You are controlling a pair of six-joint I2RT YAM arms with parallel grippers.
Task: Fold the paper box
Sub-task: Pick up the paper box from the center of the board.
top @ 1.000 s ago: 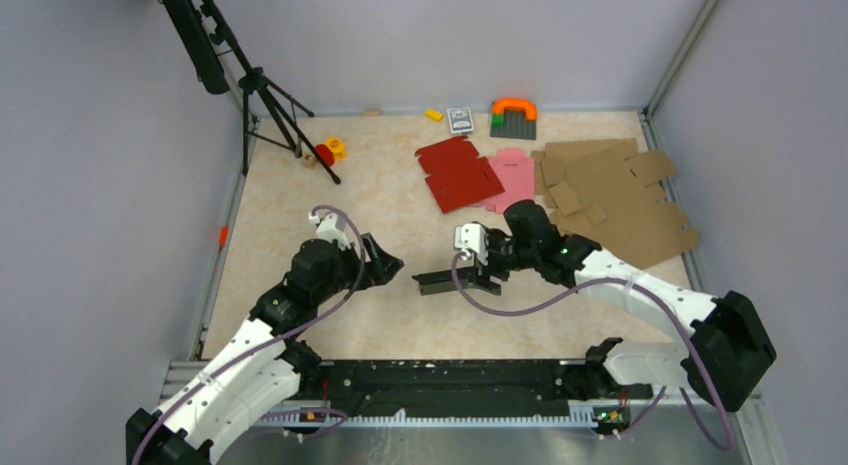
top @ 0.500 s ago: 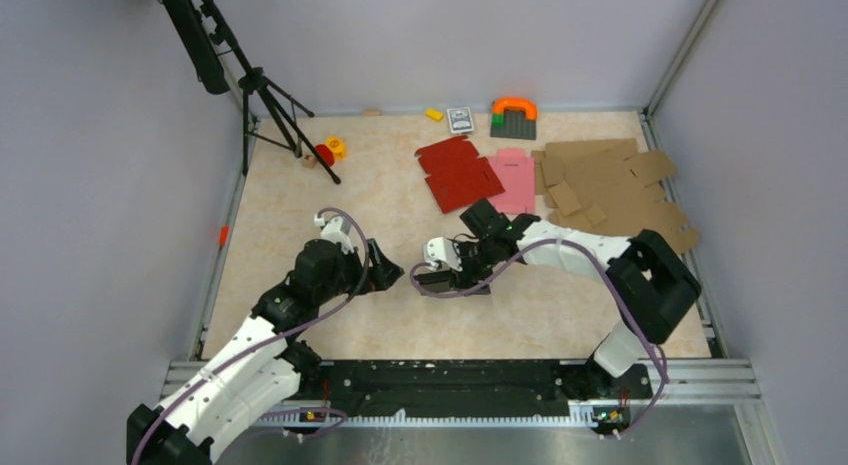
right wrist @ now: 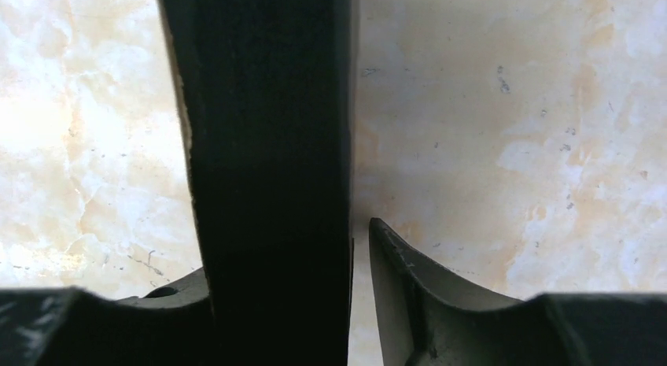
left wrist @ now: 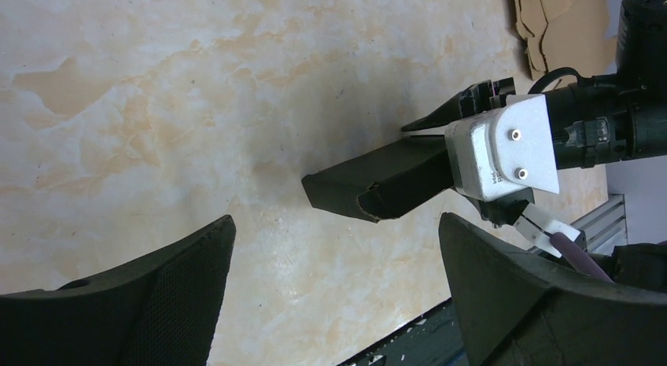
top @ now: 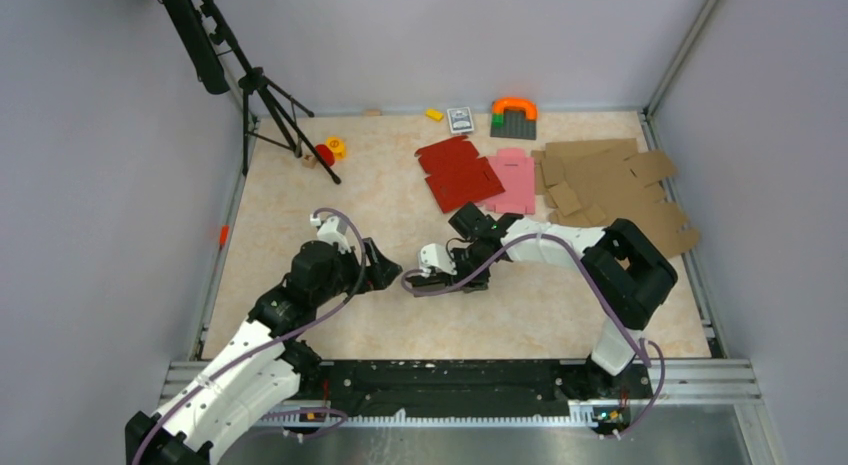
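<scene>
The black paper box (top: 425, 283) (left wrist: 377, 189) lies partly folded near the table's middle, a long dark strip pointing left. My right gripper (top: 442, 275) (right wrist: 283, 256) straddles its right end. In the right wrist view the box (right wrist: 267, 146) fills the space between the jaws; a thin line of table shows between it and the right finger (right wrist: 409, 287), and the other finger is mostly hidden behind the box. My left gripper (top: 385, 270) (left wrist: 337, 220) stands wide open just left of the box's free end, not touching it.
At the back lie a red blank (top: 458, 175), a pink blank (top: 515, 180) and a pile of brown cardboard (top: 610, 190). Small toys (top: 513, 115) and a card deck (top: 460, 119) sit by the rear wall. A tripod (top: 265, 95) stands at back left.
My right gripper came down onto the box and narrowed its jaws around it; the box shifted slightly left. The right arm folded inward. My left gripper stayed wide open, barely moving.
</scene>
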